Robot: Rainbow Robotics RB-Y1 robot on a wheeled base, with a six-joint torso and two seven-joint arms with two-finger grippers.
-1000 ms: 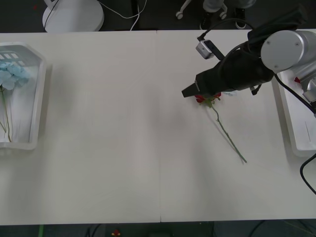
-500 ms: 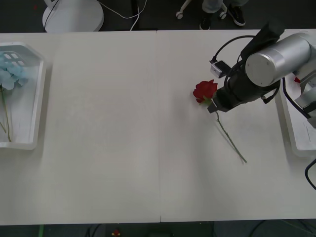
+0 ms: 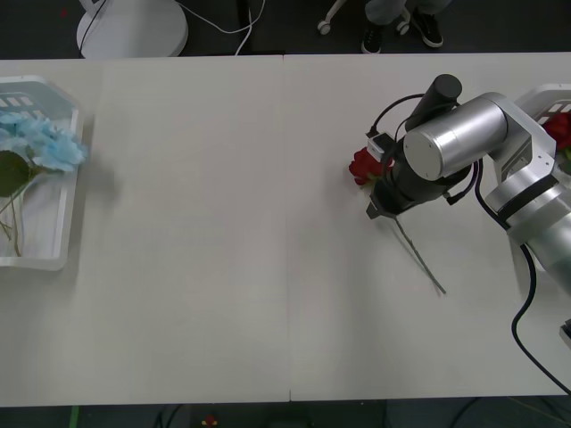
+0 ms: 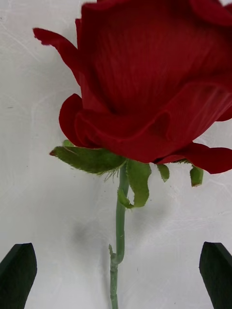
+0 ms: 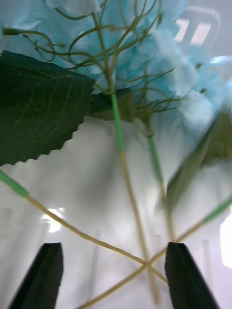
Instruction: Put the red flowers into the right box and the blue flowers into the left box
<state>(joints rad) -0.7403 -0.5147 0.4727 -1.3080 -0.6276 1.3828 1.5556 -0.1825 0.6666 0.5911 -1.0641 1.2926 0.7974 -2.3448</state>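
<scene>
One red rose (image 4: 150, 82) lies on the white surface (image 3: 223, 223) directly under the right claw (image 4: 118, 275), whose two dark fingers stand apart, one on either side of the thin green stem (image 4: 118, 227) just below the bloom, neither touching it. In the front view the right claw (image 3: 379, 207) sits over the neck of the flower, with the rose head (image 3: 361, 166) peeking out on its far side and the long stem (image 3: 419, 259) trailing away across the surface toward the robot. The step in hand looks like the pick of this rose: the claw is lined up astride the stem but has not closed. The next move likely calls for a short descent and a firm pinch on that slender stem, then a carry over to the right box (image 3: 542, 96) at the surface's edge, where another red flower (image 3: 559, 127) already shows. The stem is thin, so the pinch must land squarely or it may slip out. Farther off, the left claw (image 5: 111, 270) is also apart, hanging over the left box (image 3: 64, 214) above crossed stems and the blue flowers (image 3: 45, 143), which rest at that tray with the cluster leaning over its rim.
</scene>
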